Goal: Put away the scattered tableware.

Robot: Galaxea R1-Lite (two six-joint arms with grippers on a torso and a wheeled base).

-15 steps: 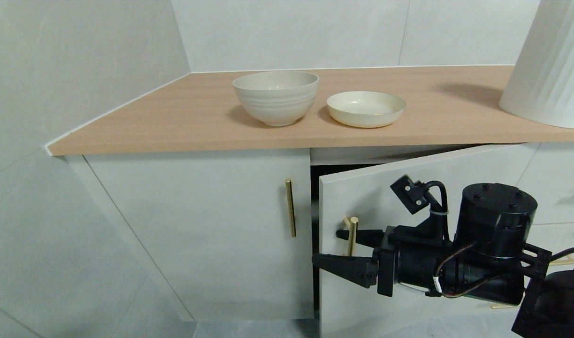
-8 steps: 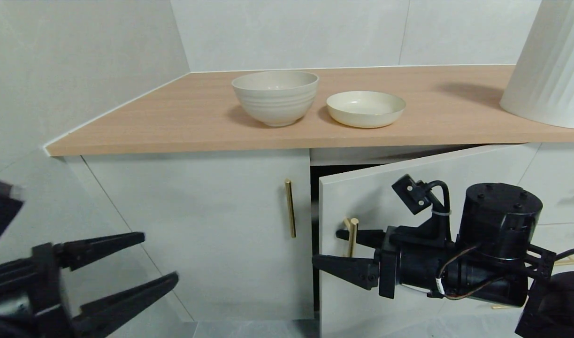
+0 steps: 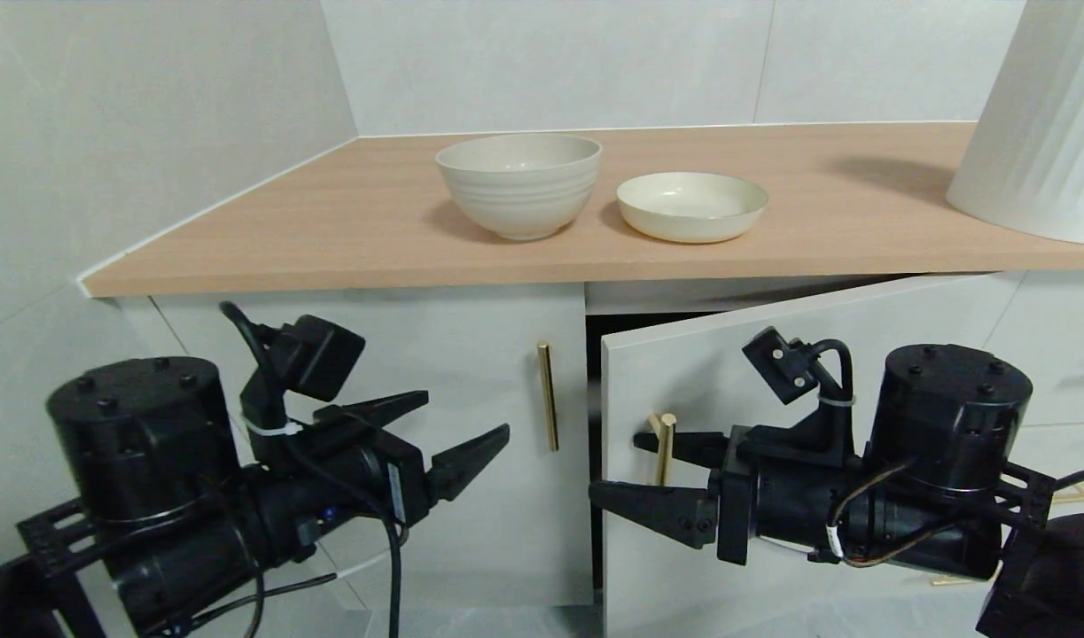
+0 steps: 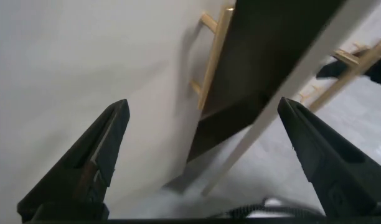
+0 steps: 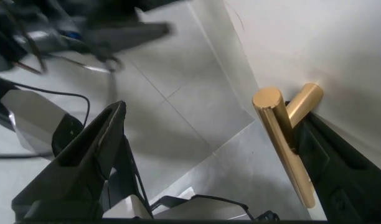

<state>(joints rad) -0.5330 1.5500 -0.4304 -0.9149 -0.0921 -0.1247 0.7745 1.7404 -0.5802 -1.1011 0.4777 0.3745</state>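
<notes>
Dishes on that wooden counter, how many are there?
2: a deep ribbed bowl toward the left of the counter, and a shallow dish right of it, not touching. The cabinet may hide more.

Bright, even light from the right, soft shadows left of bowl [image 3: 518, 183] and dish [image 3: 690, 206] on countertop [image 3: 329, 232], dark cabinet gap [image 3: 608, 326].

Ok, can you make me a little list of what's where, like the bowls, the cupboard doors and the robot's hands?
bowl: on the wooden counter
shallow dish: on the counter, right of the bowl, not touching it
left door: shut
right door: ajar, dark gap at its edge
left gripper: open, in front of the left door, holding nothing
right gripper: open, right door's gold handle between its fingers
ribbed white container: far right on the counter
</notes>
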